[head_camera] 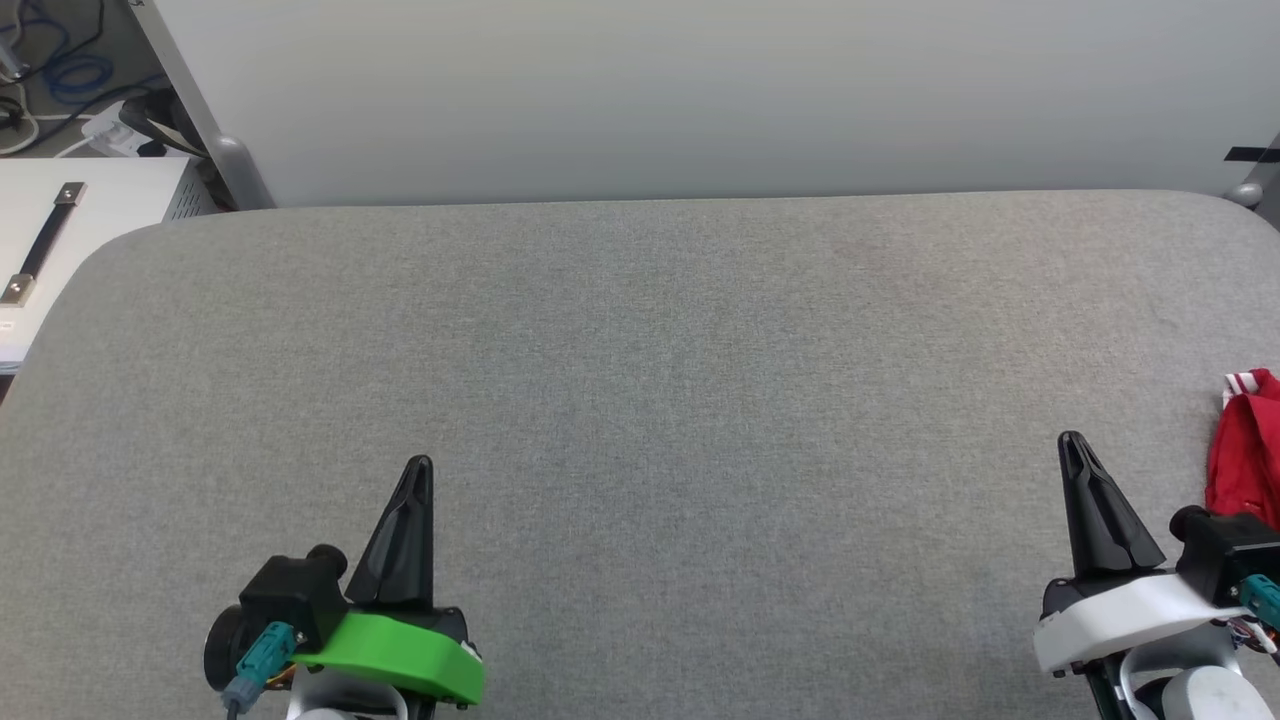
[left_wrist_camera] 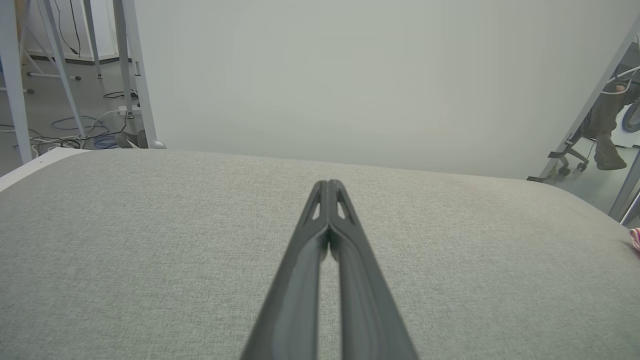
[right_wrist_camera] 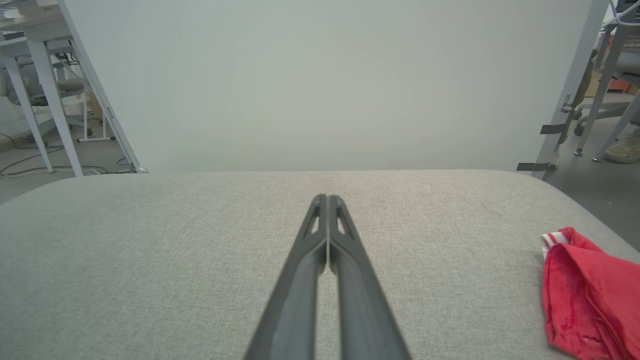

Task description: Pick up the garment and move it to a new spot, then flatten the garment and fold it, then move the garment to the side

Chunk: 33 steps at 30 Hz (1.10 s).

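Observation:
The garment [head_camera: 1243, 450] is a folded red bundle with a bit of red-white striped trim, lying at the far right edge of the grey table [head_camera: 640, 400]. In the right wrist view the garment [right_wrist_camera: 585, 300] lies to the right of my fingers, apart from them. My right gripper [head_camera: 1072, 440] is shut and holds nothing, just left of the bundle. My left gripper [head_camera: 418, 466] rests at the lower left, also shut and holding nothing. In both wrist views the fingertips [left_wrist_camera: 328, 186] [right_wrist_camera: 327, 200] press together above bare cloth.
A pale screen [head_camera: 700, 90] stands behind the table's far edge. At the far left are a white cabinet [head_camera: 90, 210] and floor cables [head_camera: 60, 70]. Chair legs and a person's shoe [right_wrist_camera: 622, 147] show beyond the table's right end.

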Available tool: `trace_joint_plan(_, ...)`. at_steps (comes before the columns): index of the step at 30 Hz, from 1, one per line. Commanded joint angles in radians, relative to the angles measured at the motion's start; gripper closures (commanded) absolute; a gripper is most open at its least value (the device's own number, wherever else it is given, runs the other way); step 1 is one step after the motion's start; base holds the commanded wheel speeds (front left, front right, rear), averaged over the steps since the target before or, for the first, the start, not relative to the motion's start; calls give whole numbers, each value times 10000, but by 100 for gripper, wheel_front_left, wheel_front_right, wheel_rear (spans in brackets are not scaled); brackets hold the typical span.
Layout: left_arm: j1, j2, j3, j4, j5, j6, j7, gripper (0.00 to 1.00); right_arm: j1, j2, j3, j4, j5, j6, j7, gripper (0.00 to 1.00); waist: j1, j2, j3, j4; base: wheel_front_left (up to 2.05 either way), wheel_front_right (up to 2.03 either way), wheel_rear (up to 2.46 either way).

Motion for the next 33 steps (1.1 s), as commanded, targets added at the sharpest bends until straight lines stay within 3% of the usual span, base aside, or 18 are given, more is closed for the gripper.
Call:
trace_joint_plan(1,-8,-6,20,-34,85,48,83,100,15,50,-8,-50,-91,0,51,100,0,0,-4,0,0,0,0)
trace_joint_plan(33,-54,-38,159,-240,668,369,723,100,103,393,-63,-378,-696,-3,681,100,0,0,-89,-9,0,0,0)
